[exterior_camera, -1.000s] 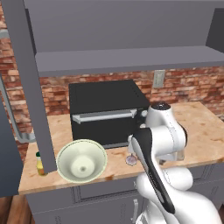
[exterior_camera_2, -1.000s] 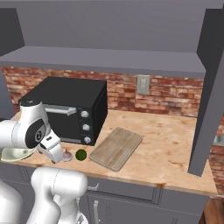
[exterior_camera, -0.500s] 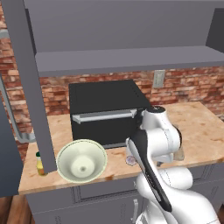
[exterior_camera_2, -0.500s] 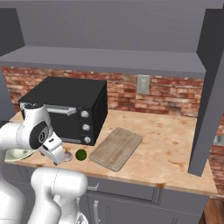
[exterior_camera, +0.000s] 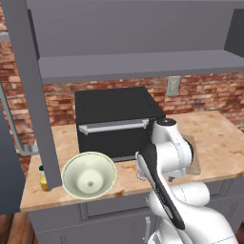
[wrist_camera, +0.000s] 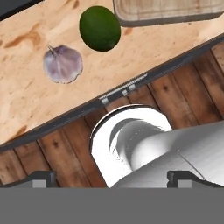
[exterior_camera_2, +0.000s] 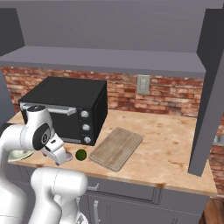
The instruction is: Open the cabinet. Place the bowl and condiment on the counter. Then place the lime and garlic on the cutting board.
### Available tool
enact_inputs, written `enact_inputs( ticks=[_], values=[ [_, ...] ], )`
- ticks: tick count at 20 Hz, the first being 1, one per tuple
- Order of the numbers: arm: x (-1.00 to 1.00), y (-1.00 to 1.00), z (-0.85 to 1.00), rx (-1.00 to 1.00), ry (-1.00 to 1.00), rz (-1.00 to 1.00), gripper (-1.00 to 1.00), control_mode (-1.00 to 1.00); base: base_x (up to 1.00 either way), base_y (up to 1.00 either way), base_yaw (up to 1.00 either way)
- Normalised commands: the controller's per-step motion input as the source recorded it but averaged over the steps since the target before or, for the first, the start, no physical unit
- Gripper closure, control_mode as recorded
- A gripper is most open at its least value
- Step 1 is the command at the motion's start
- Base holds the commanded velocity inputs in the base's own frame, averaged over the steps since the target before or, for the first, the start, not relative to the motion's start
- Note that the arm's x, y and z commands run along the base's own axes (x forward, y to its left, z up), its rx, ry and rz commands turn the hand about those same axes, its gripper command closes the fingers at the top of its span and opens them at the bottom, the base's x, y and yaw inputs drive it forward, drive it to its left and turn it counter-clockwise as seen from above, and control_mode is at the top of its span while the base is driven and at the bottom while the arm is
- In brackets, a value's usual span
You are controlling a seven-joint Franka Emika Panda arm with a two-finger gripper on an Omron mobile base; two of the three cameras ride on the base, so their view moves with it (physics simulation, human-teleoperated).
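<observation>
My gripper (exterior_camera_2: 61,154) hangs open over the front edge of the counter (exterior_camera_2: 166,148), fingertips (wrist_camera: 42,177) wide apart and holding nothing. Just beyond it lie the pale garlic (wrist_camera: 63,64) and the dark green lime (wrist_camera: 99,27), side by side on the counter (wrist_camera: 26,100). The lime (exterior_camera_2: 81,154) rests a little short of the cutting board (exterior_camera_2: 116,148), whose near edge shows as a cutting board (wrist_camera: 166,11) strip. The cream bowl (exterior_camera: 89,175) and the yellow condiment (exterior_camera: 43,178) stand on the counter (exterior_camera: 209,138) at the left. The cabinet (exterior_camera: 143,64) is open, doors swung out.
A black toaster oven (exterior_camera: 116,121) stands at the back of the counter, behind the bowl and my arm. The open cabinet doors (exterior_camera: 28,86) (exterior_camera_2: 210,87) jut forward at both ends. A wall outlet (exterior_camera_2: 143,84) sits on the brick wall. Grey drawer fronts (exterior_camera_2: 131,197) run below.
The arm has shifted slightly left and lower, toward the garlic and the counter's front edge. The jaws stay open. Bowl, condiment, lime and garlic have not moved.
</observation>
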Motion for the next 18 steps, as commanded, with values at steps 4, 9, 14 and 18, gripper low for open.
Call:
enact_inputs(
  ticks=[4, 9, 14, 18],
  values=[
    [0.17, 0.0, -0.19, 0.0, -0.05, 0.0, -1.0, -1.0, 0.0, 0.0, 0.0],
    [0.14, 0.0, -0.22, 0.0, -0.05, 0.0, -1.0, -1.0, 0.0, 0.0, 0.0],
    [0.11, 0.0, -0.24, 0.0, -0.04, 0.0, -1.0, -1.0, 0.0, 0.0, 0.0],
    [0.12, 0.0, -0.27, 0.0, -0.05, 0.0, -1.0, -1.0, 0.0, 0.0, 0.0]
  ],
)
